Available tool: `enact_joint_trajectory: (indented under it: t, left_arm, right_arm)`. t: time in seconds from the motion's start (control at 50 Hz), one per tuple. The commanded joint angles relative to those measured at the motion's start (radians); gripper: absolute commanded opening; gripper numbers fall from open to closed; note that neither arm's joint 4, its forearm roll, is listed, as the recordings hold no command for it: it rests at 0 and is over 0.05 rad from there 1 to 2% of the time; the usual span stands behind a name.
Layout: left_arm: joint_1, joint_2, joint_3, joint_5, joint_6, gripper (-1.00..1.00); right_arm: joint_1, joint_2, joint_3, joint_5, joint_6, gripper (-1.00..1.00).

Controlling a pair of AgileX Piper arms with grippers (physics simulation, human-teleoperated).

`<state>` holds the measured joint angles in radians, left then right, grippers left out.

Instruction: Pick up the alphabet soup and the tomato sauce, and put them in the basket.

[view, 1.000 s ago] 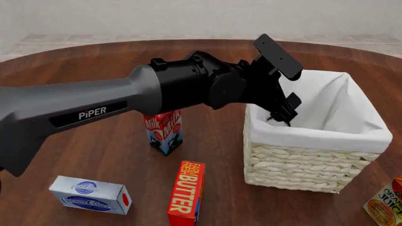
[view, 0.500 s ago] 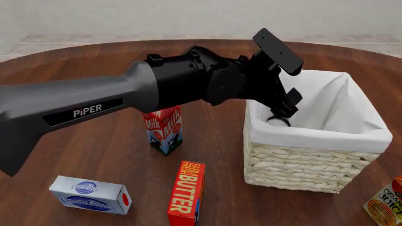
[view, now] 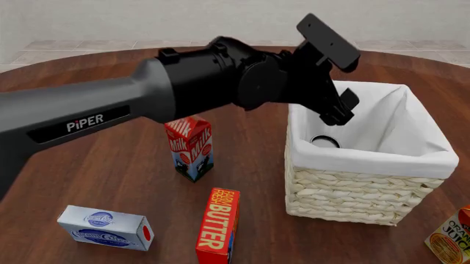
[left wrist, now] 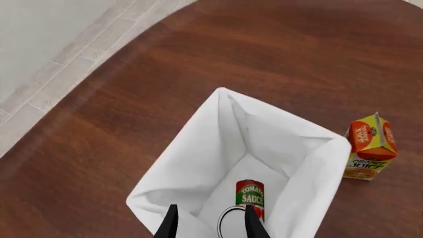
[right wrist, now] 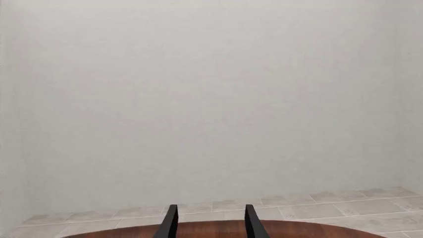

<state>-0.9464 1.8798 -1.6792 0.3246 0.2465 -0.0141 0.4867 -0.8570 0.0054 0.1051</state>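
Note:
The basket (view: 353, 192) stands at the right of the table, its white lining (left wrist: 198, 163) folded over the rim. Inside it is the tomato sauce (left wrist: 250, 196), a red can with a green band. Beside that can shows a grey round can top (view: 325, 141) (left wrist: 231, 224); its label is hidden, so I cannot tell whether it is the alphabet soup. My left gripper (view: 339, 113) (left wrist: 211, 208) hovers open and empty above the basket's near left corner. The right gripper (right wrist: 210, 208) is open, faces the wall, and is out of the front view.
A milk carton (view: 191, 147) stands left of the basket. A butter box (view: 218, 225) and a blue-and-white box (view: 107, 226) lie near the front edge. An orange juice carton (view: 449, 236) (left wrist: 370, 147) stands by the basket's right side.
The left gripper has risen out of the basket. A grey can top has come into view where the fingers were.

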Motion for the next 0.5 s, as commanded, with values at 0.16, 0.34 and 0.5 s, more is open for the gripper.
enact_joint_trajectory:
  t: [0.16,0.34,0.5]
  left_arm:
    - [-0.002,-0.025,0.000,0.007,0.005,1.00]
    - [0.001,-0.040,0.001,0.011,0.003,1.00]
    - [0.002,-0.050,0.003,0.011,0.000,1.00]
  right_arm:
    - [0.009,-0.003,-0.001,0.006,-0.008,1.00]
    - [0.015,0.011,0.002,-0.009,-0.014,1.00]
    - [0.017,0.021,0.002,-0.019,-0.017,1.00]
